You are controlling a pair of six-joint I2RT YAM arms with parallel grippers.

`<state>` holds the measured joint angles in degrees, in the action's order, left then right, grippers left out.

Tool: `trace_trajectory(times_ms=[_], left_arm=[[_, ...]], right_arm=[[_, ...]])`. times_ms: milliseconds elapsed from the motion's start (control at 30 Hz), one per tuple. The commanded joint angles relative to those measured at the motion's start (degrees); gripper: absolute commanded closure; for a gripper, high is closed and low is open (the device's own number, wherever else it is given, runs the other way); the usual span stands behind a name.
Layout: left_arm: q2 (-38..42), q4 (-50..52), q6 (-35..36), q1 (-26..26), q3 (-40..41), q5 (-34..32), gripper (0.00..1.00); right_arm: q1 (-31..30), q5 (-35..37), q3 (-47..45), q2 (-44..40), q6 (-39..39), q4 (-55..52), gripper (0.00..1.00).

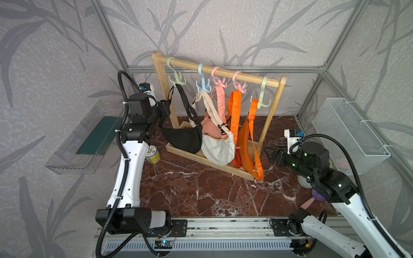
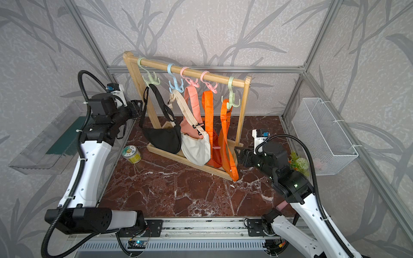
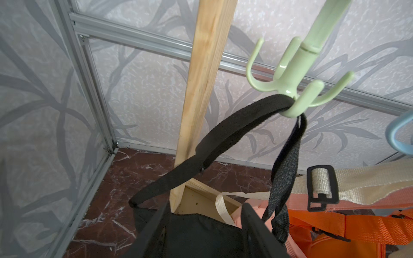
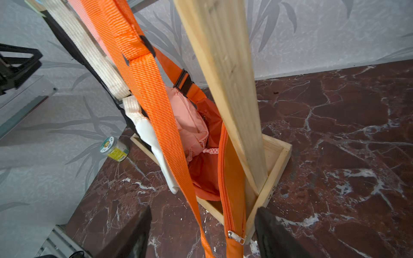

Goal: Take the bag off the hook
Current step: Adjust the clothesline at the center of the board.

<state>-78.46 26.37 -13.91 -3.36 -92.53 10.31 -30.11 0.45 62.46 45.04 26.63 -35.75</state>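
Left gripper point(image 3: 205, 210), jaws apart, hovers by the black fabric bag's strap point(image 3: 234, 125); reaching step. Next, likely: draw back, leave it on the pale-green plastic hook point(image 3: 289, 91).

left pincer point(image 3: 205, 206): raised, level, jaws apart | right pincer point(image 4: 203, 210): raised, level, jaws apart

Pink object point(image 1: 342, 163) in basket point(image 1: 357, 125) blurred — right pincer point(image 4: 203, 211) cropped.
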Motion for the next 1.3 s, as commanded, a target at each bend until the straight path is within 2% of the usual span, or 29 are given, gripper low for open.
trace_trajectory(times_ms=[0, 167, 333, 533, 600, 667, 867, 1067, 1267], left_arm=[[0.6, -0.3, -4.6, -0.7, -2.4, 3.9, 0.47], [2.5, 2.1, -5.5, -0.8, -3.5, 2.1, 0.45], [3.1, 7.0, -4.5, -0.9, -6.9, -0.7, 0.45], [-0.6, 10.4, -4.1, -1.5, -11.6, -1.4, 0.46], [-2.6, 11.5, -2.9, -2.3, -13.7, -0.6, 0.45], [-4.9, 11.8, -2.9, -3.8, -16.4, 1.0, 0.45], [-13.7, 10.8, -5.0, -6.8, -24.6, 6.0, 0.43], [-23.5, 13.0, -4.9, -7.7, -35.6, 10.1, 0.39], [-26.0, 11.9, -3.7, -7.8, -37.3, 13.1, 0.39]], right_arm=[[-0.6, -0.1, 2.6, 0.0, 0.7, -4.4, 0.27], [-0.9, -1.7, 6.5, 2.4, -3.9, -8.4, 0.28], [-1.4, -2.6, 6.8, 1.0, -4.2, -8.7, 0.32], [-1.7, -1.0, 4.9, -1.7, -6.5, -8.9, 0.34], [-1.8, -0.5, 3.2, -2.4, -6.3, -7.4, 0.34], [-1.7, -0.7, 1.2, -2.6, -6.3, -4.4, 0.39], [-2.3, -0.4, -1.2, 1.8, -6.5, 3.1, 0.39], [-3.5, 5.4, 0.9, 8.7, -8.2, 8.5, 0.37], [-3.5, 12.0, 3.2, 13.0, -12.2, 12.0, 0.36]])
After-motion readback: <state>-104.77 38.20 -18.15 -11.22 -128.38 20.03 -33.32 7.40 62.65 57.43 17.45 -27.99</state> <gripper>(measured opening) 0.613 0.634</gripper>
